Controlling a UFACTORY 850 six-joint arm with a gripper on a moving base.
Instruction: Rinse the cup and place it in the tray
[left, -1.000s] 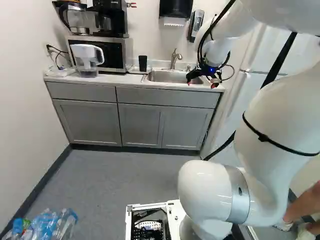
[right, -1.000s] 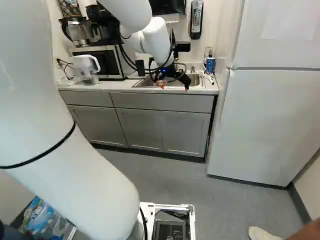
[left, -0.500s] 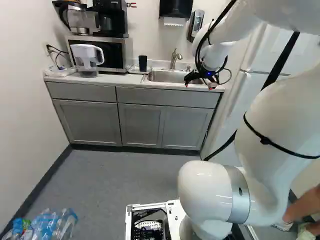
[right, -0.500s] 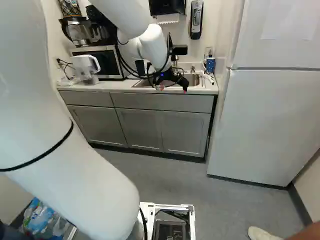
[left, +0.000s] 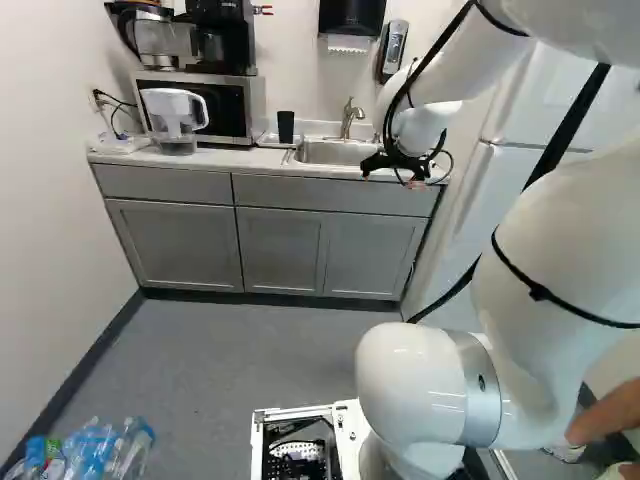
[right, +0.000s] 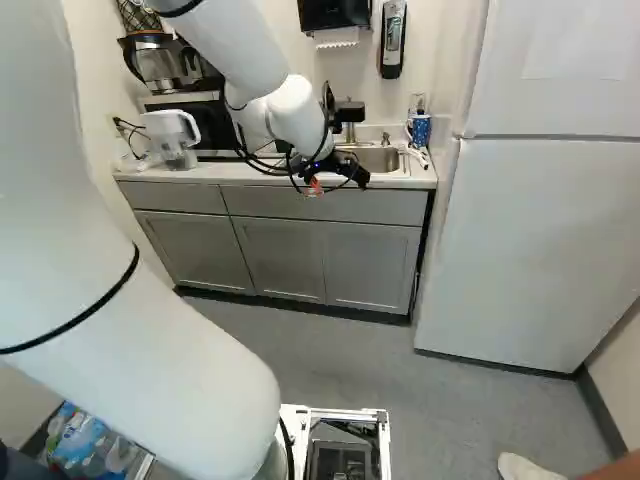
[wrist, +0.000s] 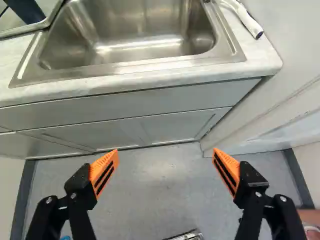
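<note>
From behind the arm, the left and right base views face ahead and slightly down from well back, sharing the counter and sink, while the wrist view looks steeply down near the counter's front edge.

Walls: plain white.
Floor: gray, dark baseboard.
Cabinets: gray, under pale countertop.
Fridge: white, right of cabinets in right base view.
</note>
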